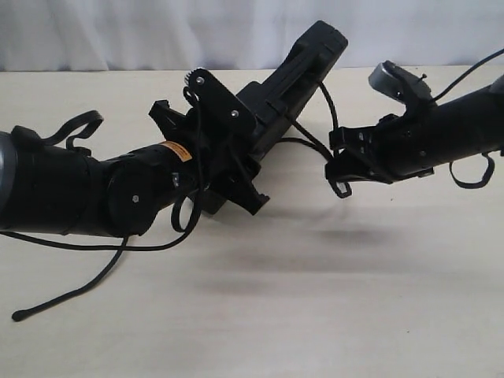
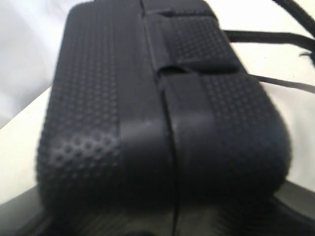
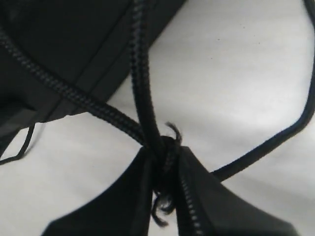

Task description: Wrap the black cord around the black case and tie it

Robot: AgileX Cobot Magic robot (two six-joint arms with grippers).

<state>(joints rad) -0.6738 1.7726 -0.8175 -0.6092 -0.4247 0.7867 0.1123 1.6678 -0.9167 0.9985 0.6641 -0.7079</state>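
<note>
Black on black: the black case (image 1: 307, 71) hung clear of the pale tabletop (image 1: 354, 315), tilted up and away. It was clamped at its lower end by the left fingers (image 1: 250, 157), apparently so that cord could pass all round it without the tabletop in the way. The right fingers (image 3: 123, 206) were clenched on the black cord (image 3: 140, 73) right at its frayed knot (image 3: 165, 142), just beside the case, and two strands ran from that pinch back to the case. Holding at the knot probably gave a firm, non-slipping purchase for pulling the wrap taut. The cord's free end (image 1: 19, 315) trailed slack on the tabletop under the left arm, well apart.
</note>
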